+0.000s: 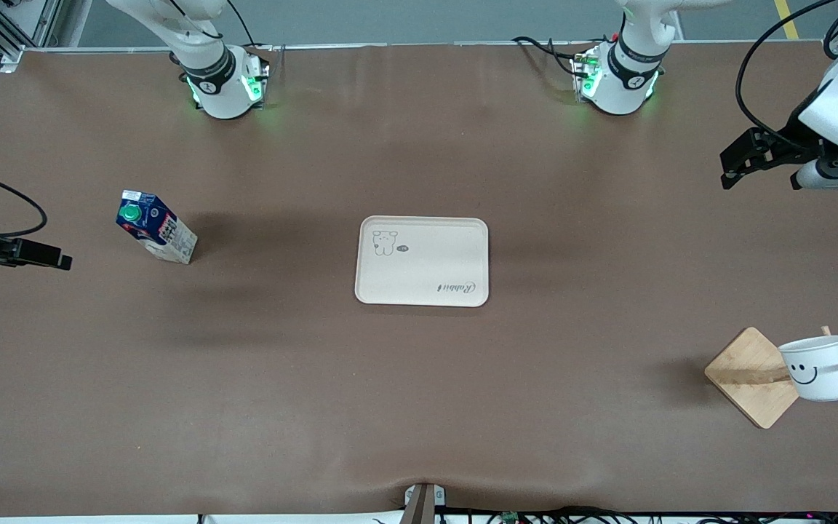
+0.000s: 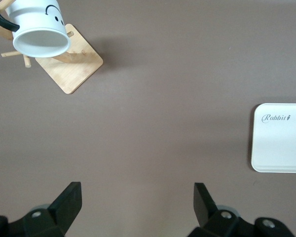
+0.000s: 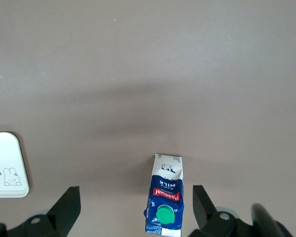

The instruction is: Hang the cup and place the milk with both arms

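The white smiley cup [image 1: 819, 367] hangs by its black handle on a peg of a wooden rack [image 1: 750, 378] near the left arm's end of the table. It also shows in the left wrist view [image 2: 39, 29]. My left gripper [image 1: 737, 164] is open and empty in the air, apart from the cup; its fingers [image 2: 69, 202] spread wide over bare table. The milk [image 1: 156, 227] stands upright toward the right arm's end. My right gripper [image 1: 55, 259] is open and empty, up beside the milk [image 3: 165, 200], which shows between its fingers [image 3: 69, 207] without touching them.
A pale rectangular tray [image 1: 423, 260] with a small animal print lies in the middle of the table; its edge shows in both wrist views [image 2: 281, 138] [image 3: 7, 165]. The rack's square base [image 2: 71, 64] rests on the brown tabletop.
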`<state>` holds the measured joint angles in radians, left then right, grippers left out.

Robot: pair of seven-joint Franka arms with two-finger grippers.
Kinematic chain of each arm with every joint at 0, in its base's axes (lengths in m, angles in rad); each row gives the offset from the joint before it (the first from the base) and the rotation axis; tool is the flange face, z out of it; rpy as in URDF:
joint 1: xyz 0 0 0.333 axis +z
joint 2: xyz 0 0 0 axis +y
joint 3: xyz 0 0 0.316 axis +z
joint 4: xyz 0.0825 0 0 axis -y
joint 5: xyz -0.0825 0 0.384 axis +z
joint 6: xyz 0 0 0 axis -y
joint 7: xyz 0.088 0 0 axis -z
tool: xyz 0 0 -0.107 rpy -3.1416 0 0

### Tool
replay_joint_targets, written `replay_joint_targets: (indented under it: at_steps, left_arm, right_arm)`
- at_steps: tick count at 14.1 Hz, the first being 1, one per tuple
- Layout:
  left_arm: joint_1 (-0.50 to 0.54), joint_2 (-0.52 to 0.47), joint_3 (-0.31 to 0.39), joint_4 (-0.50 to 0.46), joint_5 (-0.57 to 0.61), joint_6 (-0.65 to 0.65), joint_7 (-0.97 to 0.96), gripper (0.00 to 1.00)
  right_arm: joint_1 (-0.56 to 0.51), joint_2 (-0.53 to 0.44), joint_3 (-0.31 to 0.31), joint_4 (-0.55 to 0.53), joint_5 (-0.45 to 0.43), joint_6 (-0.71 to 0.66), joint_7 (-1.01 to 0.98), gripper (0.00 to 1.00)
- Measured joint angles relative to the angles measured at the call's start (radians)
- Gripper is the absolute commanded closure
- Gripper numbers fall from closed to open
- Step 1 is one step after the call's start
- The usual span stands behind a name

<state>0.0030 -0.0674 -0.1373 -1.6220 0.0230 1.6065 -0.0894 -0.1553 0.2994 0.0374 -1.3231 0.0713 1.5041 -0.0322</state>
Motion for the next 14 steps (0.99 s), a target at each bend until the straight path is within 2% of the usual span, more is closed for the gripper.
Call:
replay_joint_targets:
  at_steps: [3,6,9,11,14]
  left_arm:
    - [-0.002,0.0,0.001,-0.002,0.0,0.0,0.0,0.0]
    - [-0.002,0.0,0.002,-0.007,0.0,0.0,0.0,0.0]
    - [-0.002,0.0,0.001,-0.008,0.0,0.0,0.0,0.0]
    - [-0.003,0.0,0.0,-0.009,0.0,0.0,0.0,0.0]
    - [-0.003,0.0,-0.004,-0.016,0.0,0.0,0.0,0.0]
  right_arm:
    - [0.027,-0.054,0.015,0.029,0.001,-0.126,-0.002,0.0]
    - [0.067,-0.151,0.02,0.009,-0.001,-0.156,0.001,0.0]
    - [0.07,-0.266,0.013,-0.099,-0.001,-0.161,0.0,0.0]
    - [0.095,-0.328,-0.022,-0.196,-0.001,-0.145,-0.05,0.0]
    - [0.122,-0.358,-0.046,-0.243,-0.002,-0.13,-0.165,0.0]
